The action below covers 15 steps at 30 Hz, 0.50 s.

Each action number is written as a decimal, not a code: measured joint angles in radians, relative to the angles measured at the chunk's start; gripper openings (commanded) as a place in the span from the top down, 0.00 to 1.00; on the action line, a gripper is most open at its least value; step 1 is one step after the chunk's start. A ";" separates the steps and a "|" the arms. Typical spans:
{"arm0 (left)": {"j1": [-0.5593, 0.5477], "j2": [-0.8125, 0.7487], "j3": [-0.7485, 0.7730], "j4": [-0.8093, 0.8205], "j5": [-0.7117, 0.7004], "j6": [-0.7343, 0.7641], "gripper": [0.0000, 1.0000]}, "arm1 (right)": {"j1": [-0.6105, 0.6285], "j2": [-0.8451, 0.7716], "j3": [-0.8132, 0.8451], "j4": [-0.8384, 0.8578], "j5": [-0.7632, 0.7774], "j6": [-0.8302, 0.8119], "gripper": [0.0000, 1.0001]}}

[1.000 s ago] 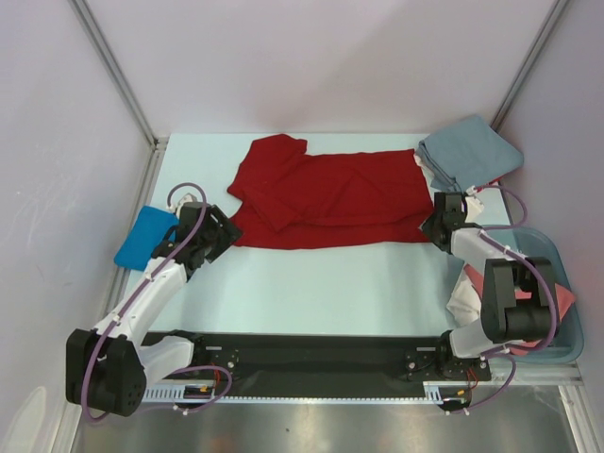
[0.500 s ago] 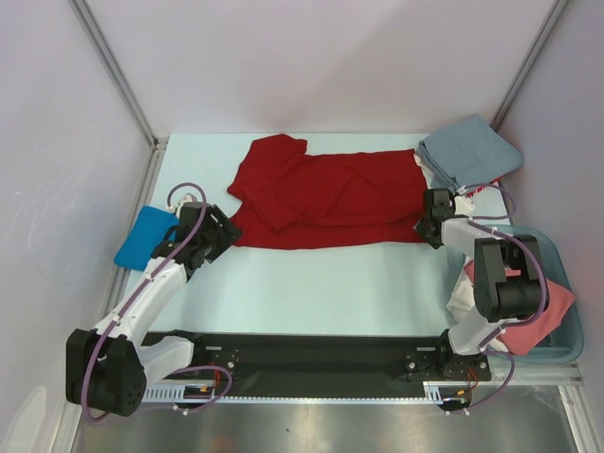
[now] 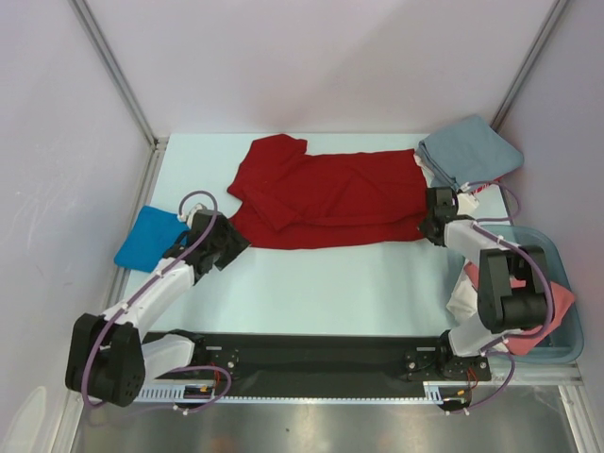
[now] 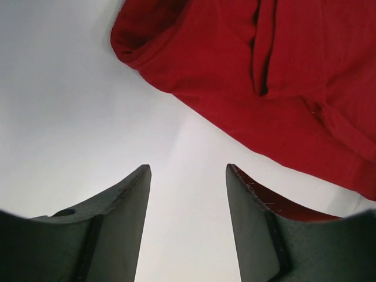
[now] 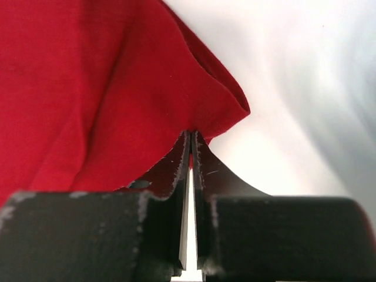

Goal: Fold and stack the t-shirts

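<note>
Now the right gripper (image 5: pixel 191 136) is pinching the red t-shirt (image 5: pixel 88 88) for folding, the wide-jawed left gripper (image 4: pixel 188 167) needing its corner next.

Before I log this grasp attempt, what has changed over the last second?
The right end effector closed on the near right corner of the red t-shirt. The left end effector, open, moved toward its near left corner. The blue t-shirt and grey t-shirt stayed put.

Both arms stretch forward and low. The left end effector (image 4: pixel 188 170) has its jaws apart; the right end effector (image 5: pixel 192 134) is pinched on a corner of the red t-shirt (image 5: pixel 88 88).
</note>
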 measured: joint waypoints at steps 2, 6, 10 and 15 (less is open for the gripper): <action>-0.007 0.034 -0.005 0.024 -0.003 -0.009 0.46 | 0.000 -0.033 -0.008 0.003 -0.007 -0.006 1.00; -0.012 0.100 -0.013 0.080 -0.016 -0.033 0.45 | 0.001 -0.079 -0.029 0.004 -0.024 -0.009 1.00; -0.023 0.138 -0.021 0.127 -0.050 -0.066 0.45 | 0.002 -0.115 -0.057 0.003 -0.035 -0.012 1.00; -0.039 0.195 -0.021 0.166 -0.108 -0.122 0.48 | 0.002 -0.154 -0.082 -0.002 -0.050 -0.013 1.00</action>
